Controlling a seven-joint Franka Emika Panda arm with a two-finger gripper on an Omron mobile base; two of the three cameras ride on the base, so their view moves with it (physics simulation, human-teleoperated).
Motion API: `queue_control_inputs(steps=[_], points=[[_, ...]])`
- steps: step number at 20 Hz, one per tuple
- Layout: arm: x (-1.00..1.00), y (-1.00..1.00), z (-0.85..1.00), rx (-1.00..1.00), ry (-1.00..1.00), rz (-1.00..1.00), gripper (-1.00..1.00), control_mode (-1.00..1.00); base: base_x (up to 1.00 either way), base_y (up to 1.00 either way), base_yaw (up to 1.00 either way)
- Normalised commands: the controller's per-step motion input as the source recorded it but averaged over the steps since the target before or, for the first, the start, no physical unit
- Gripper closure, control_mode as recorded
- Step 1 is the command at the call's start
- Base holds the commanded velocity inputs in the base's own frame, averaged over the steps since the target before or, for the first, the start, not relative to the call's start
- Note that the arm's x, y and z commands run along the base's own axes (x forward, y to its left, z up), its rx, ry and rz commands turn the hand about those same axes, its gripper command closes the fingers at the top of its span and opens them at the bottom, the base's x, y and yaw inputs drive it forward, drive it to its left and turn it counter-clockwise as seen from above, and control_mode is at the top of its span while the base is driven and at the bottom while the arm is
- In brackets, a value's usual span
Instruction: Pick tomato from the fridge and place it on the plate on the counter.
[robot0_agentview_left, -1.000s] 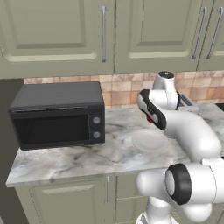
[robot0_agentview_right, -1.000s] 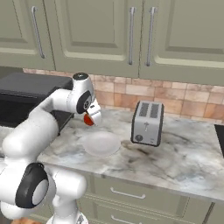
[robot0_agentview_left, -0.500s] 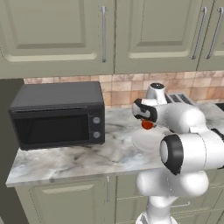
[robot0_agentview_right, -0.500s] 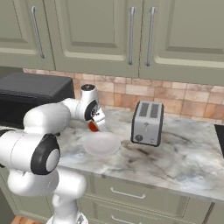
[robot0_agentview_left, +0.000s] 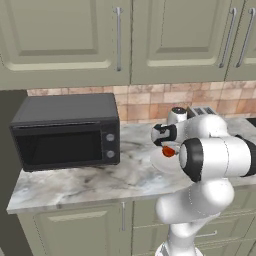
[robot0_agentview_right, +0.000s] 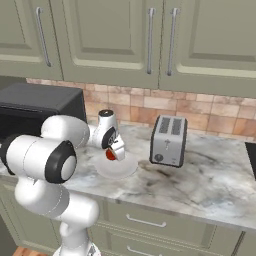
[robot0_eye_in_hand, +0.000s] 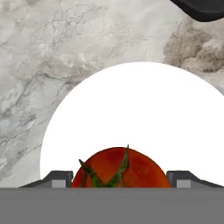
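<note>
Right now, line by line:

Gripper: the gripper (robot0_agentview_right: 112, 154) is hanging low over the plate, and its two dark fingertips (robot0_eye_in_hand: 59, 178) are pressing in on either side of the tomato, so it is gripping the fruit.

Tomato: the tomato (robot0_eye_in_hand: 120, 168) is sitting between the fingers with its green stem leaves facing the hand camera; from the base cameras it is showing as a small red ball (robot0_agentview_left: 169, 151) just under the hand, right above the plate. Whether it is touching the dish I cannot tell.

Plate: the plate (robot0_agentview_right: 122, 169) is lying flat on the counter, its white disc (robot0_eye_in_hand: 144, 109) spreading out under and beyond the tomato.

Counter: the counter (robot0_agentview_left: 85, 177) is carrying the plate near its front half, with sage-green cabinet doors (robot0_agentview_left: 75, 232) running below it.

Microwave: the black microwave (robot0_agentview_left: 65, 131) is standing on the counter to the left of the plate, well apart from it, its door facing forward.

Toaster: the silver toaster (robot0_agentview_right: 169, 140) is standing upright to the right of the plate, near it but not touching, in front of the brick-coloured tile backsplash (robot0_agentview_right: 210, 114).

Upper cabinets: the green wall cabinets (robot0_agentview_right: 150, 40) are hanging above the backsplash, their metal handles pointing straight down.
</note>
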Motion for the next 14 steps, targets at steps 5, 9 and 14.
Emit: queue_control_inputs(steps=[5, 9, 14], points=[[0.01, -0.04, -0.43, 0.0, 0.0, 0.0, 1.0, -1.0, 0.0, 0.0, 0.0], [0.02, 0.0, -0.26, 0.0, 0.0, 0.0, 1.0, -1.0, 0.0, 0.0, 0.0], [0.0, 0.0, -0.02, 0.0, 0.0, 0.0, 1.0, -1.0, 0.0, 0.0, 0.0]])
